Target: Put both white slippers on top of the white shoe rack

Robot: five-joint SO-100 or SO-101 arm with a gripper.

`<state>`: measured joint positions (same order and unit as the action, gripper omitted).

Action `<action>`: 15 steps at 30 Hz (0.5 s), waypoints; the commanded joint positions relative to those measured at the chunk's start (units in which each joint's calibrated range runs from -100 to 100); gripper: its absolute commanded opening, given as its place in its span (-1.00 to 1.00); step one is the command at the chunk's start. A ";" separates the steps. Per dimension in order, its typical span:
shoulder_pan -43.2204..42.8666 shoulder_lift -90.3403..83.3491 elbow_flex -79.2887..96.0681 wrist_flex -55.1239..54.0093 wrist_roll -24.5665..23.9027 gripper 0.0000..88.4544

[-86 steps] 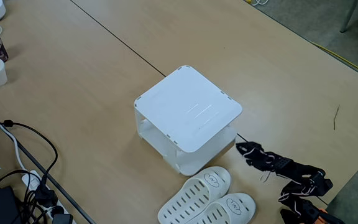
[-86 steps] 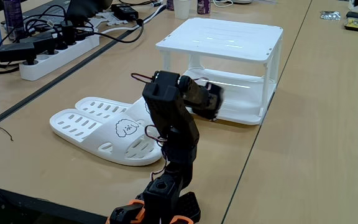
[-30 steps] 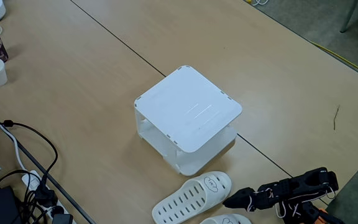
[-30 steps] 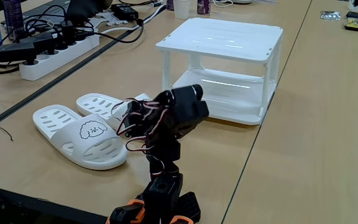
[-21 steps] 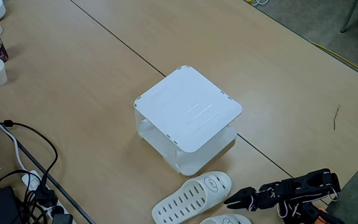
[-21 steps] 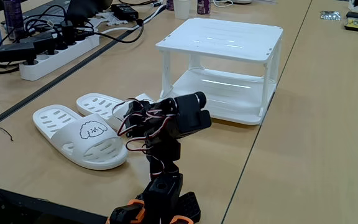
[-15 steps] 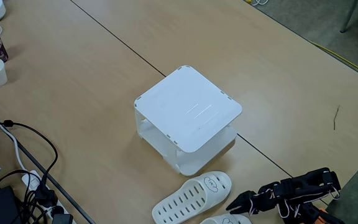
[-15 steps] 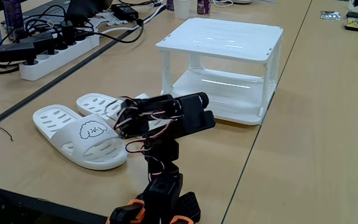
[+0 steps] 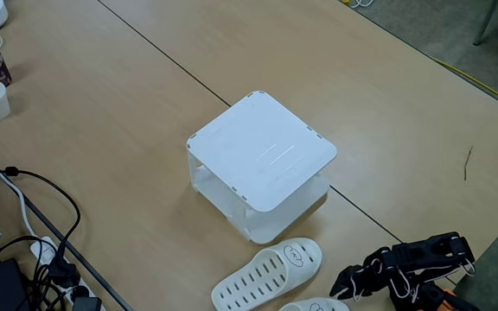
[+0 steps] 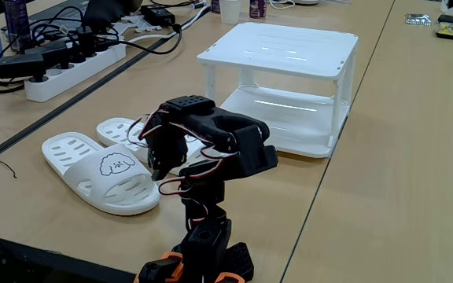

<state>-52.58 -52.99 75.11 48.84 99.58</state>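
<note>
I see white slippers (image 10: pixel 101 177) with slotted holes and a black cartoon face, a plain white shoe rack (image 9: pixel 260 152) — a black arm (image 10: pixel 211 149) on a tan table (image 9: pixel 102 130).

The end effector (image 10: pixel 157 167) points down just beside the near white slipper (image 10: pixel 101 181), the white shoe rack (image 10: pixel 283 86) behind.

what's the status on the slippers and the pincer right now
Pincer pointing down by the slippers, holding nothing; open or shut unclear. Both slippers on the table. Shoe rack top bare. Nothing blocking.
</note>
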 commanded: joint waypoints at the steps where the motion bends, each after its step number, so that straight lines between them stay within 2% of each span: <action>1: -2.43 -3.09 -2.99 0.25 0.42 -0.78; 4: -4.16 -4.69 -3.08 0.08 0.42 -0.70; 15: -5.80 -5.53 -3.71 -6.22 0.42 -0.71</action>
<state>-58.05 -58.02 75.11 45.49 99.58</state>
